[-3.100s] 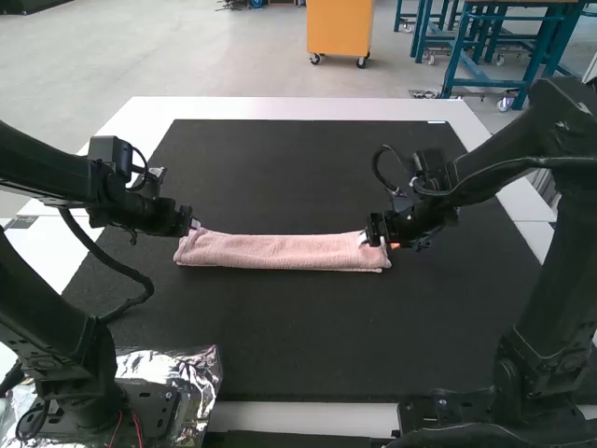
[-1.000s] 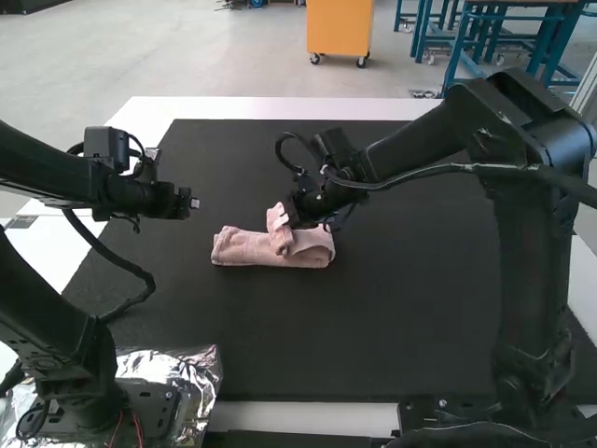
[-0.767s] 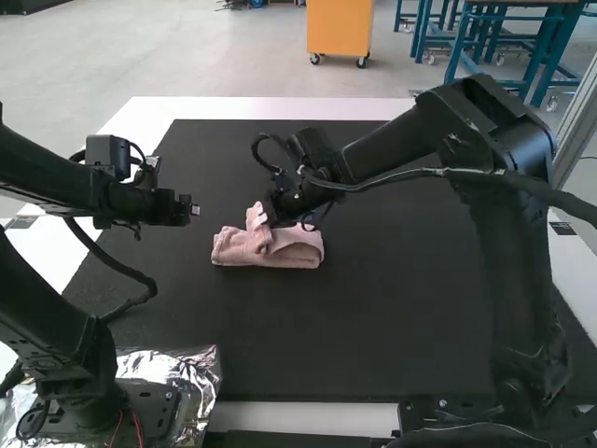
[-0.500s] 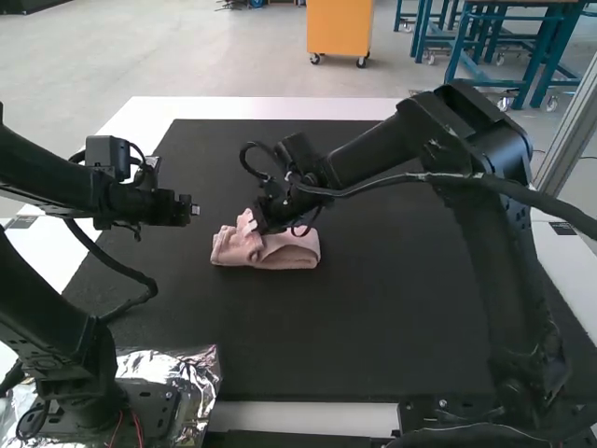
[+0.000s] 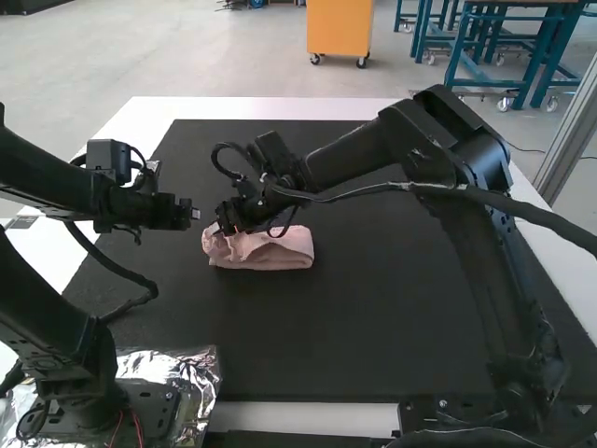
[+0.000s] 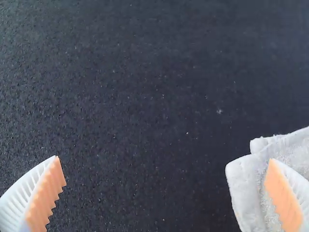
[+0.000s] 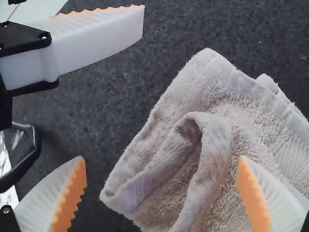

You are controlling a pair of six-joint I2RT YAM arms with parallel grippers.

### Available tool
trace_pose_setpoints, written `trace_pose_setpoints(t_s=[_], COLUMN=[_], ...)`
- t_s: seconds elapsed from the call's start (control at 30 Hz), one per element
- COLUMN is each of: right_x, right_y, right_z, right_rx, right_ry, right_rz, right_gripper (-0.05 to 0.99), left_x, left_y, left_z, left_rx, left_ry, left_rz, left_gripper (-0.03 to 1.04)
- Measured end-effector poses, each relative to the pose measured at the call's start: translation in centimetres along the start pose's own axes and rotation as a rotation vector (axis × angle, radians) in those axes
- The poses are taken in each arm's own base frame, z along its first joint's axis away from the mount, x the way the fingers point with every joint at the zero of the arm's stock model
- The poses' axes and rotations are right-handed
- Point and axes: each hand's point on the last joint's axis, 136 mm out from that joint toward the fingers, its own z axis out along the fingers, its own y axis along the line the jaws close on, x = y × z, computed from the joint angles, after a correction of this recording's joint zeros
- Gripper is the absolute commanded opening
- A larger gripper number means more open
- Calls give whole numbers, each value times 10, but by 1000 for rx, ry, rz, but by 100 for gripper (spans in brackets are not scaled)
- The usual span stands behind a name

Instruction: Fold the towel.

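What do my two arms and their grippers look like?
The left arm and right arm are black and jointed, with black cables; thin red wires low on the left one. Left gripper and right gripper: white, ribbed, tapering fingers, orange toothed pads.

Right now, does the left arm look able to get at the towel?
Probably yes: the left gripper is open close to the left end of the towel. The right gripper, open over that same end, might crowd it, though.

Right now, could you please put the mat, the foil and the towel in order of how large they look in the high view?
1. Mat
2. Foil, counting its visible parts
3. Towel
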Motion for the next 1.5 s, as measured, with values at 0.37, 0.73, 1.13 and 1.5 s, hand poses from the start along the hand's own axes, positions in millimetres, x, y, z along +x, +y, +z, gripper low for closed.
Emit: trace_pose_setpoints(t_s=[0.37,0.73,1.13,1.5], right_x=[-9,-22,21,31], right_y=[-17,-16,-38,-53], right_z=[-49,-91,-52,-11], right_rx=[51,7,-31,-66], right_ry=[-12,-183,-146,-168], right_rz=[16,-30,32,83], right_gripper=[71,-2,-2,-2], left_x=[-3,-4,-15,-15], left_y=[-1,0,3,3], left_z=[-4,-5,-12,-11], left_rx=[-2,-10,-34,-36], left_ry=[-11,-13,-57,-63], left_rz=[3,4,9,4], left_gripper=[97,97,97,97])
